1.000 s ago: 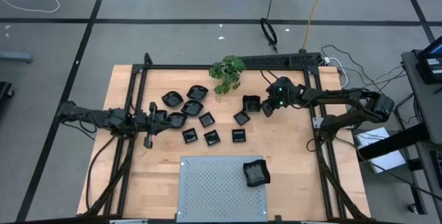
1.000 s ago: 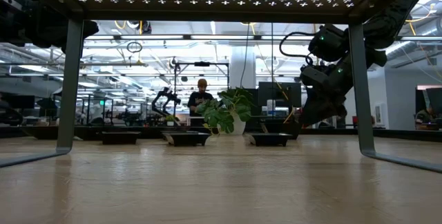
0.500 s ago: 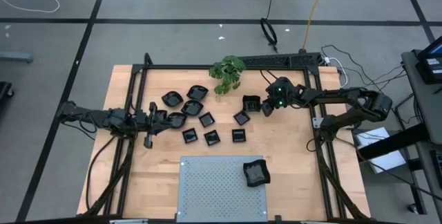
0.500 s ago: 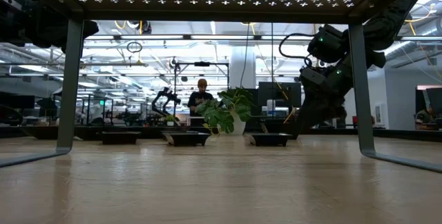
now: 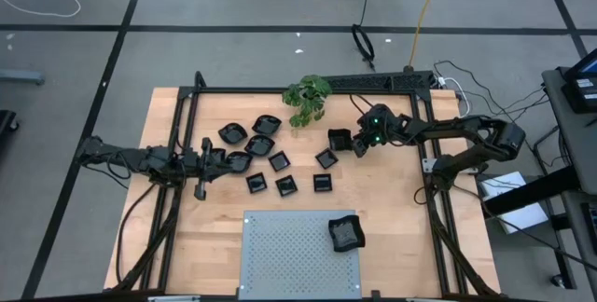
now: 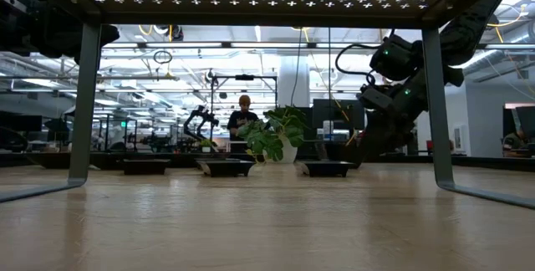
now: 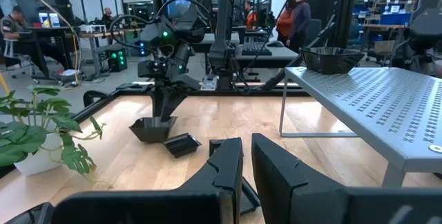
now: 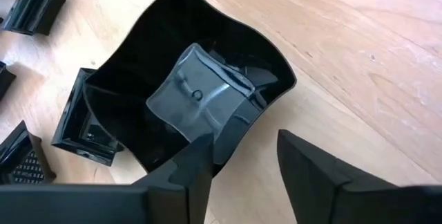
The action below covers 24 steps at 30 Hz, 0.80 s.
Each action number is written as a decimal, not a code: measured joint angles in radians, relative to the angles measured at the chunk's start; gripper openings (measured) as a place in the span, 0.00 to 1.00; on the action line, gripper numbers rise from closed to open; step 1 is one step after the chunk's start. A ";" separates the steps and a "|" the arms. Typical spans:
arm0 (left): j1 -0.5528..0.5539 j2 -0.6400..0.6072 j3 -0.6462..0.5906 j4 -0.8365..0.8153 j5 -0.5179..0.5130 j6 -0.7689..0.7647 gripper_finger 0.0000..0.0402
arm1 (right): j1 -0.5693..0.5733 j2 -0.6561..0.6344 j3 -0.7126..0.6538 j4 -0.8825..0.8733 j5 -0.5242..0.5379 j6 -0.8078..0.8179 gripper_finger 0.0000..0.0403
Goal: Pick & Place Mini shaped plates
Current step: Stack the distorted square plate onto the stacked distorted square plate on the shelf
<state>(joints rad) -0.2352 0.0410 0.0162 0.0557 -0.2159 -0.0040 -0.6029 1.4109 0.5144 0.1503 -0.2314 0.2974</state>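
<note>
The right gripper [image 5: 355, 144] is down at the back of the table [image 5: 392, 218], just right of the plant [image 5: 306, 99], and its two fingers straddle one wall of a black dish [image 5: 340, 140] — one finger [image 8: 183, 175] inside the rim, the other [image 8: 311, 175] outside. In the right wrist view a gap shows between the fingers with the dish edge in it; whether they actually pinch the wall I cannot tell. The dish [image 8: 186, 106] has its glossy floor turned toward the camera, and in the left wrist view it [image 7: 153, 128] sits under the gripper flat on the wood.

The other dishes lie in a loose cluster [image 5: 266, 157] left of that one, in the middle of the table, each flat on the wood. One more dish [image 5: 346, 233] sits on the grey panel [image 5: 289, 255] at the front, near its right edge.

The left gripper [image 5: 201, 162] is raised at the left edge of the cluster — fingers close together with a thin slit between them, holding nothing
</note>
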 joint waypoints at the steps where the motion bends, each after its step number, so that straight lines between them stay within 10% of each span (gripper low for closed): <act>1: 0.000 0.000 0.000 0.000 0.000 0.000 0.09 | 0.000 0.000 0.000 -0.001 0.000 0.001 0.34; 24: 0.000 0.000 0.000 0.000 0.000 0.000 0.09 | 0.000 0.000 0.000 0.001 -0.001 0.008 0.12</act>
<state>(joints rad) -0.2352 0.0410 0.0162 0.0559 -0.2157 -0.0044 -0.6025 1.4109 0.5144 0.1515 -0.2321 0.3058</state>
